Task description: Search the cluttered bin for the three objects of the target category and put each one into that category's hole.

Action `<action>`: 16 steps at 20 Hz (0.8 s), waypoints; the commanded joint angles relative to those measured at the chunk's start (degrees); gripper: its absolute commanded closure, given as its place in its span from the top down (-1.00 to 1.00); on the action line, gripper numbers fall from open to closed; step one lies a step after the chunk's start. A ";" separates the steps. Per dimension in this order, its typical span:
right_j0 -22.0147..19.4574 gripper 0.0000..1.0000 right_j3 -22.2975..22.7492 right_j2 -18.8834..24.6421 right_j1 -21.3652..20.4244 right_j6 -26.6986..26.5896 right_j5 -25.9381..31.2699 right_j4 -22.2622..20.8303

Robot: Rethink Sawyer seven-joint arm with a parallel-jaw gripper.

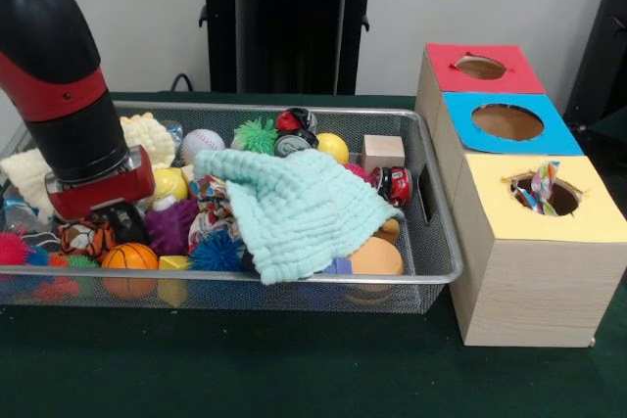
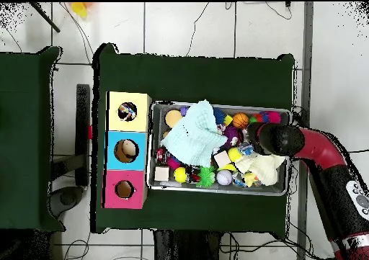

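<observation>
Metal wire bin (image 1: 431, 271) holds a soft bumpy mint cloth (image 1: 299, 210) and round balls, with the gripper (image 1: 98, 217) beside the cloth, its state hidden.

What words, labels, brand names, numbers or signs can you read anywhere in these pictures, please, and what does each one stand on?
None can be read.
Crinkled wrapper in the yellow box's hole: colourful print, too blurred to read.
Small red and black toy in the wire bin: pale markings, too small to read.
</observation>
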 commanded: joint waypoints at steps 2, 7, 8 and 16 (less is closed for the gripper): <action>0.87 -1.00 -2.27 -1.22 3.52 -15.86 -0.10 -5.23; 1.52 1.00 -2.56 -1.78 3.04 -14.42 0.31 -5.14; 1.62 1.00 -2.62 -1.82 2.98 -14.27 0.50 -5.05; 1.20 1.00 -2.16 -1.63 2.86 -13.46 -0.06 -4.56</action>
